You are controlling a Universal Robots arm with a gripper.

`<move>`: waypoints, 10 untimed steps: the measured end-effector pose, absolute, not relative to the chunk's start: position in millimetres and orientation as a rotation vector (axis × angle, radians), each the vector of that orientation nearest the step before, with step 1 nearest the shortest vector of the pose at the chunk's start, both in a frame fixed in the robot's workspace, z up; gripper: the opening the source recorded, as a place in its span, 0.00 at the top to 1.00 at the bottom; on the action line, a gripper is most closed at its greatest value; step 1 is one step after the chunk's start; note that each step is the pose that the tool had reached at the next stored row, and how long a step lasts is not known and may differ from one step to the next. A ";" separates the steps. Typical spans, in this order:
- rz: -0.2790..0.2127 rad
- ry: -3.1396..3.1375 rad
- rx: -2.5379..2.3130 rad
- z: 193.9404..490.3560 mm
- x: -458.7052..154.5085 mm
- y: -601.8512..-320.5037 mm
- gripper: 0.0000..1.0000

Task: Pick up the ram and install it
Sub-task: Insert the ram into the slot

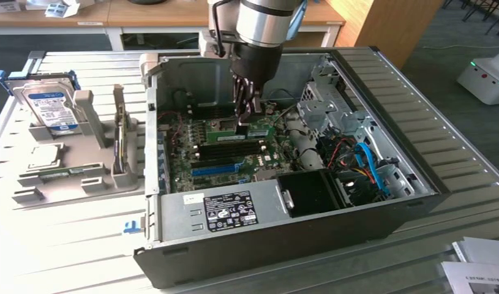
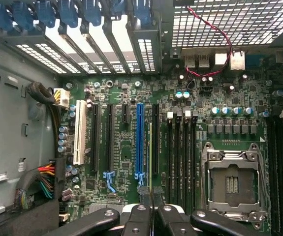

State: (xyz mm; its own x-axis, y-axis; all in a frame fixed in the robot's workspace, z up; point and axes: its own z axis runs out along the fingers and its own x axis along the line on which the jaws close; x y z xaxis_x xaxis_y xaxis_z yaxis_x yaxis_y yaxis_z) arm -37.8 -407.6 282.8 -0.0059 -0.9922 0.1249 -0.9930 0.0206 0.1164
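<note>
My gripper (image 1: pixel 247 117) reaches down into the open computer case (image 1: pixel 412 153), just above the motherboard (image 1: pixel 183 138). In the wrist view my gripper (image 2: pixel 150 195) is shut on the ram (image 2: pixel 150 152), a thin green stick seen edge-on. The stick runs lengthwise away from the fingertips. It hangs over the board between the long blue slot (image 2: pixel 140 142) and a black slot (image 2: pixel 155 142), parallel to both. The narrow black memory slots (image 2: pixel 181 157) lie just beside it, toward the processor socket (image 2: pixel 232 184). Whether the stick touches the board I cannot tell.
On the exterior view's left a grey holder (image 1: pixel 70 184) carries a hard drive (image 1: pixel 51 104), a silver chip (image 1: pixel 41 154) and an upright card (image 1: pixel 119 138). Cable bundles (image 1: pixel 368 165) and a drive cage (image 1: pixel 327 101) crowd the case's right side. Papers (image 1: pixel 478 269) lie at the lower right.
</note>
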 end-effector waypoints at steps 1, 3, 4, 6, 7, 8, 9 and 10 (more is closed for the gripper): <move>0.008 -2.114 2.086 282.1 -37.8 -407.6 0.88; 0.009 -2.115 2.087 280.4 -37.8 -407.6 0.88; 0.009 -2.115 2.087 279.5 -37.8 -407.6 0.88; 0.010 -2.116 2.087 277.5 -37.8 -407.6 0.88; 0.010 -2.116 2.087 276.4 -37.8 -407.6 0.88; 0.011 -2.116 2.087 275.2 -37.8 -407.6 0.88; 0.011 -2.116 2.088 273.9 -37.8 -407.6 0.88; 0.011 -2.116 2.088 272.7 -37.8 -407.6 0.88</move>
State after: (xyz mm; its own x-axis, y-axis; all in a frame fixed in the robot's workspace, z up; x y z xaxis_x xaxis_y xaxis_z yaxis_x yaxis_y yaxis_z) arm -37.8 -407.6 272.7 -0.0064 -0.9922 0.1249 -0.9934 0.0206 0.1127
